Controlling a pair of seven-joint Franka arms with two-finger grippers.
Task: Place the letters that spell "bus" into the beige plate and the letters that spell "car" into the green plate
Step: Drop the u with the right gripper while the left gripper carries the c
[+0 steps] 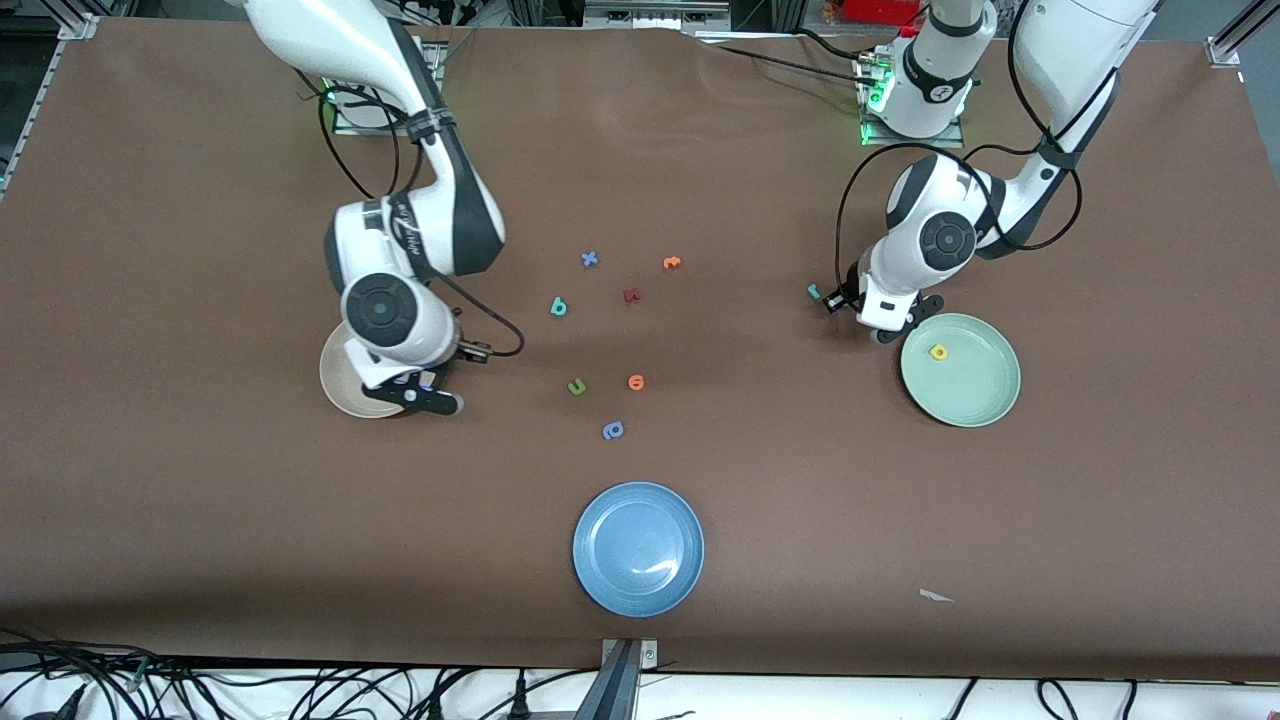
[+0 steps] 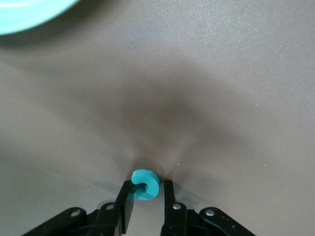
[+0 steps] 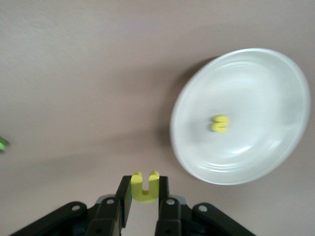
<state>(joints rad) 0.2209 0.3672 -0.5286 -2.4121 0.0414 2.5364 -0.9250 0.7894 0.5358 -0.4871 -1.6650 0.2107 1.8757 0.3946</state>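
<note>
My left gripper (image 1: 835, 300) is low over the table beside the green plate (image 1: 985, 400). In the left wrist view a teal "c" (image 2: 153, 183) lies between its fingers: one finger touches it and a narrow gap shows at the other. A yellow "a" (image 1: 938, 352) lies in the green plate. My right gripper (image 1: 415, 382) hangs over the edge of the beige plate (image 1: 335, 385), shut on a yellow "u" (image 3: 145, 191). A yellow "s" (image 3: 220, 123) lies in the beige plate (image 3: 266, 78). The teal "b" (image 1: 559, 307) is mid-table.
Mid-table lie a blue "x" (image 1: 590, 259), two orange letters (image 1: 671, 263) (image 1: 636, 381), a dark red letter (image 1: 631, 296), an olive-green "u" (image 1: 577, 386) and a blue-violet letter (image 1: 613, 430). A blue plate (image 1: 638, 548) sits near the front camera.
</note>
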